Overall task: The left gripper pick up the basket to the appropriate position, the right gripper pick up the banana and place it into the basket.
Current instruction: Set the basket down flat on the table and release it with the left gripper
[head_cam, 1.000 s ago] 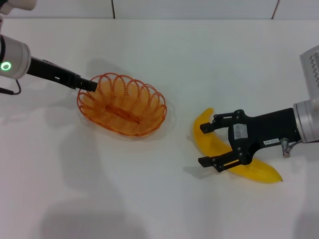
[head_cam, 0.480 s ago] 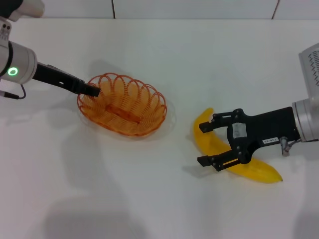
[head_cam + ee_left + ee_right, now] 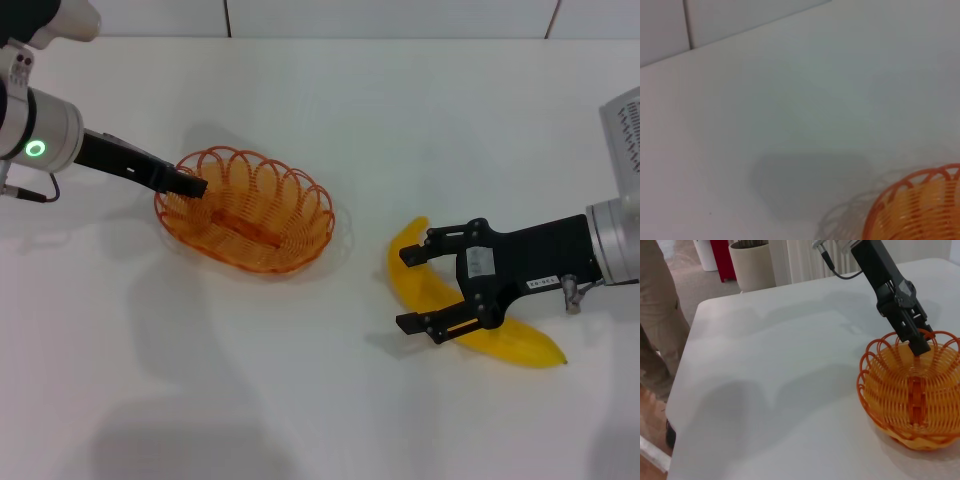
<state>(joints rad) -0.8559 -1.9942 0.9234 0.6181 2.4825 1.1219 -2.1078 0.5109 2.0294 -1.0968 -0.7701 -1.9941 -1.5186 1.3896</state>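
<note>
Right hand (image 3: pixel 412 289) sits nearest, in the lower right of the head view, low over the banana (image 3: pixel 440 297) with its fingers spread wide apart, one on each side of the fruit's middle. Whether the fingers touch the fruit or only straddle it cannot be told. The banana lies flat on the white bench (image 3: pixel 300 400), curved, one pointed end toward the frame's middle and the other toward the lower right corner, well apart from the basket (image 3: pixel 245 210).

Farther off, in the upper left of the head view, the left hand (image 3: pixel 193 184) reaches in from the left edge, its tip at the basket's left rim. The right wrist view shows this hand (image 3: pixel 917 342) pointing down over that rim (image 3: pixel 920 332), its tip seemingly just inside the wire loops. From these views I cannot tell whether its fingers are apart or clamped on the wire. The basket rests on the bench, empty.

Judging by this, the step in hand is the first one: taking hold of the basket's rim, with the other hand posed ready for the fruit. The next move calls for a firm pinch on a thin wire loop, then a level lift or drag toward the banana; a shallow grip could slip off the loop or tip the light basket.
</note>
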